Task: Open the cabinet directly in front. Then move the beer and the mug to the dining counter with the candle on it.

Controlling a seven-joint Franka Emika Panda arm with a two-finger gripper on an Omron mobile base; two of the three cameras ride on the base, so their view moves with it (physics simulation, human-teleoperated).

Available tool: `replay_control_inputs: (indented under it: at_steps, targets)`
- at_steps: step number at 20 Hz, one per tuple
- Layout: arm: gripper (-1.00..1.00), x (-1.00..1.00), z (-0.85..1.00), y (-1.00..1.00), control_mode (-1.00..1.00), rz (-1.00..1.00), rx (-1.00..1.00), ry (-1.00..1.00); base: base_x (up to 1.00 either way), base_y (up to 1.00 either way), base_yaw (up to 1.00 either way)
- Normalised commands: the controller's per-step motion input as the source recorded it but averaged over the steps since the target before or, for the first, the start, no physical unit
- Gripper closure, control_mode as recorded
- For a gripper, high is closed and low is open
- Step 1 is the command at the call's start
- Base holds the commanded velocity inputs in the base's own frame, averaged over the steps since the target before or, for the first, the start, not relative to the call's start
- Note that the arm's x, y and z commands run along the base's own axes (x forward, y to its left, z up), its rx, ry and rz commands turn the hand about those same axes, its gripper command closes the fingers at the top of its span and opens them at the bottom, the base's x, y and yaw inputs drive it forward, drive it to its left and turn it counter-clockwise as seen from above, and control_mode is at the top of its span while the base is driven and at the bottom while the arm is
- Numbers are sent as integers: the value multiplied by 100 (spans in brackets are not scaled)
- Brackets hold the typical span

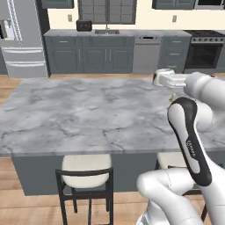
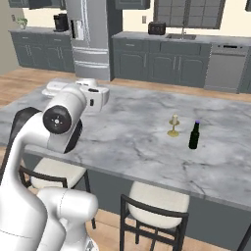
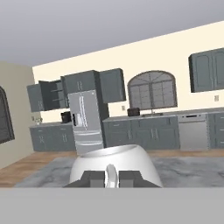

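Our gripper (image 3: 111, 178) is closed on the handle of the white mug (image 3: 114, 165), which we hold above the dining counter (image 2: 142, 142). The beer (image 2: 194, 135) stands upright on this marble top, just beside the candle (image 2: 173, 126). The cabinet (image 3: 49, 96) far behind has its doors open.
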Motion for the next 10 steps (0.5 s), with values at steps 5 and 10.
replay_control_inputs:
  at_steps: [5, 10]
  targets:
    - [100, 0, 0, 0, 100, 0, 0, 0, 0, 0, 0]
    - [100, 49, -7, -27, -100, -13, 0, 1, 2, -2, 0]
